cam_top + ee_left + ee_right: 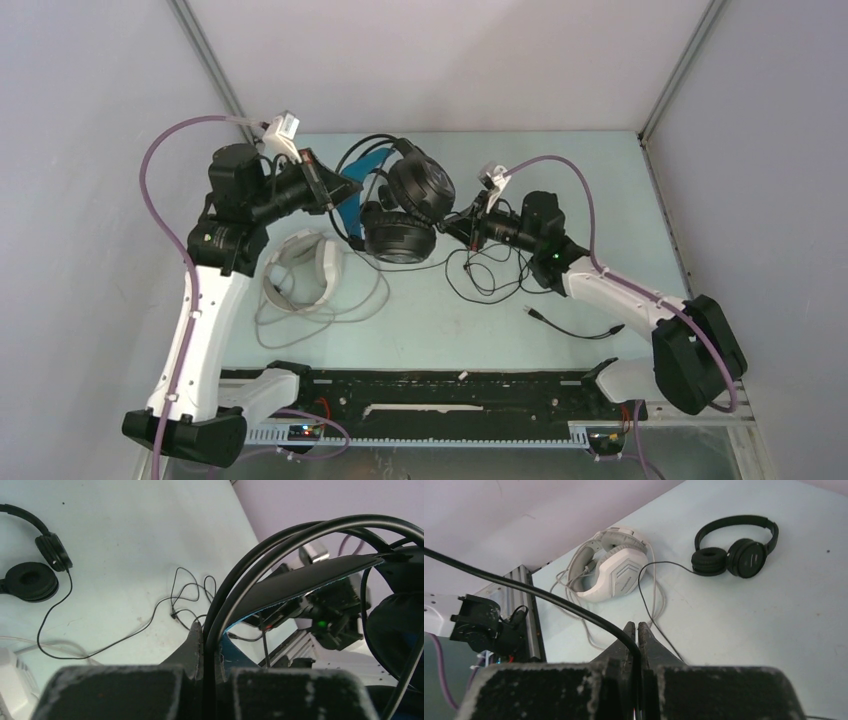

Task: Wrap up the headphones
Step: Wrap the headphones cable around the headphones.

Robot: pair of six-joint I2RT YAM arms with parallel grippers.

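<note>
Top external view shows the black pair with blue headband (400, 215) raised over the middle of the tabletop (450, 335). The left pincer (335, 190) is clamped on its headband. The left wrist view confirms this, with the thin black band rails pinched tight between the fingers. To the right of the cups, the right pincer (468, 226) is closed on a black cable (549, 602), which the right wrist view shows running straight into the shut jaws. That cable is probably this headset's own, with its slack lying in a loose tangle (490, 270) and its plug (533, 313) trailing nearer the arms. The step in hand looks like winding the cord around the held pair. To do it well, the left arm should stay steady as an anchor while the right carries the cable around the band in even turns. Tension should be light, so the tangle feeds out without knotting or yanking the cups. The white over-ear pair (300, 268) lies under the left arm. The small all-black pair (734, 550) also rests on the tabletop, and both of their cords are best kept out of the loops.
</note>
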